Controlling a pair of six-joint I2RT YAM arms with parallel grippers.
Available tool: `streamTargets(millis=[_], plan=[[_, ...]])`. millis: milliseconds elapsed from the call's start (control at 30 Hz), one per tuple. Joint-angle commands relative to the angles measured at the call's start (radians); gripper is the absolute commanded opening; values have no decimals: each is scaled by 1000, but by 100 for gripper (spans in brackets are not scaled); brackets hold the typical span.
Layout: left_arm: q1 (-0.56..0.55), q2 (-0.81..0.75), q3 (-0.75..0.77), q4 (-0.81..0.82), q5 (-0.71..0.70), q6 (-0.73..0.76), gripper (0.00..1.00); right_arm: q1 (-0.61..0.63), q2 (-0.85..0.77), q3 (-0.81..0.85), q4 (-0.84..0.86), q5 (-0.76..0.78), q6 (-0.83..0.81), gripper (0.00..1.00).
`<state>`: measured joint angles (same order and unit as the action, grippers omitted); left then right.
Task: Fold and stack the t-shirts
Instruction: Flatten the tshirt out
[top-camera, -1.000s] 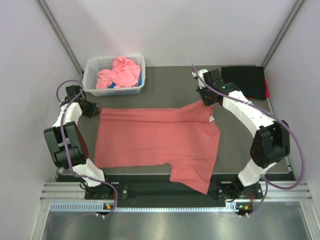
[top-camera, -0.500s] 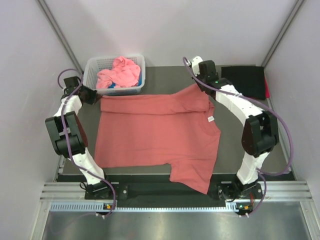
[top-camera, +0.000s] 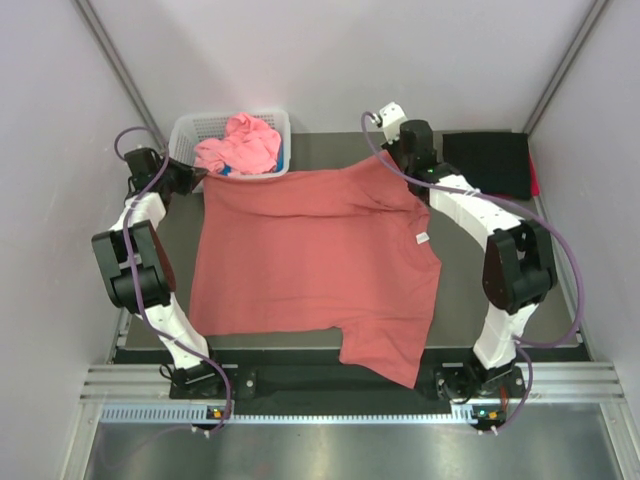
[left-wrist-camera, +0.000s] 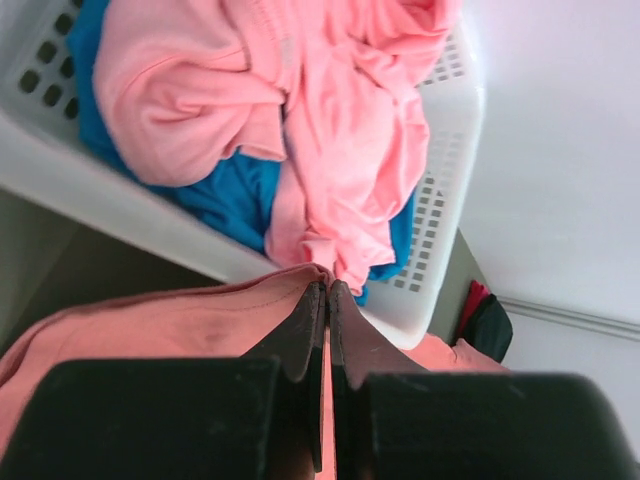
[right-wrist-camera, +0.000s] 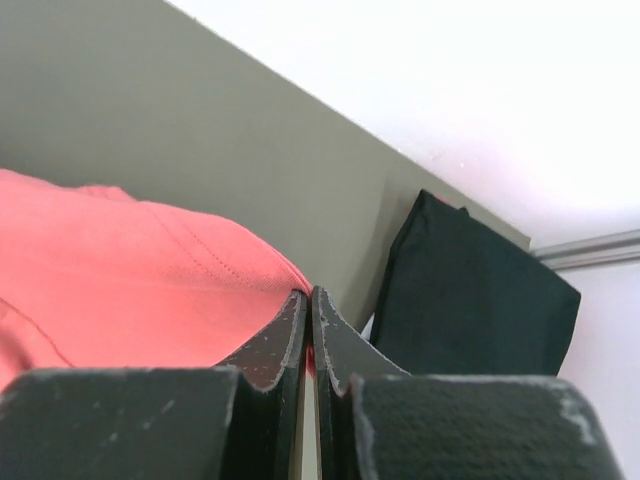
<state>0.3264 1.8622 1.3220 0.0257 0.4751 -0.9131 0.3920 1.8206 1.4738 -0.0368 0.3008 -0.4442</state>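
Observation:
A salmon-red t-shirt (top-camera: 310, 260) lies spread over the dark table, its near sleeve hanging over the front edge. My left gripper (top-camera: 197, 181) is shut on the shirt's far left corner (left-wrist-camera: 250, 310), right beside the basket. My right gripper (top-camera: 397, 165) is shut on the far right edge of the same shirt (right-wrist-camera: 150, 270). Both far corners are lifted off the table. A pink t-shirt (top-camera: 240, 145) lies crumpled in the basket over blue cloth (left-wrist-camera: 225, 195). A folded black t-shirt (top-camera: 490, 160) rests at the far right.
The white lattice basket (top-camera: 182, 135) stands at the far left, close to my left gripper. The folded black shirt (right-wrist-camera: 470, 290) lies just right of my right gripper. Pale walls close in the table on three sides.
Both grippers have carried the shirt's far edge away from the arm bases, toward the back of the table, opening the shirt out to a larger spread.

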Motion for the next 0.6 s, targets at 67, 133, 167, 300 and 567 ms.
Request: streamTargets(millis=[67,133,167,300,567], plan=[[0,-23,-6,167,54,-7,0,-8,-61,-19,164,-14,-37,0],[0,-31,-17,171,54,5,0,-10,-76,-44,210,-17,-47,0],[0,-35,-21,172,53,10,0,-10,-83,-68,227,-17,-50,0],[0,-58,-50,178,40,31,0,-13,-110,-121,281,-28,-65,0],[10,-109,-105,83,7,109,0,-22,-208,-297,357,-42,-76,0]])
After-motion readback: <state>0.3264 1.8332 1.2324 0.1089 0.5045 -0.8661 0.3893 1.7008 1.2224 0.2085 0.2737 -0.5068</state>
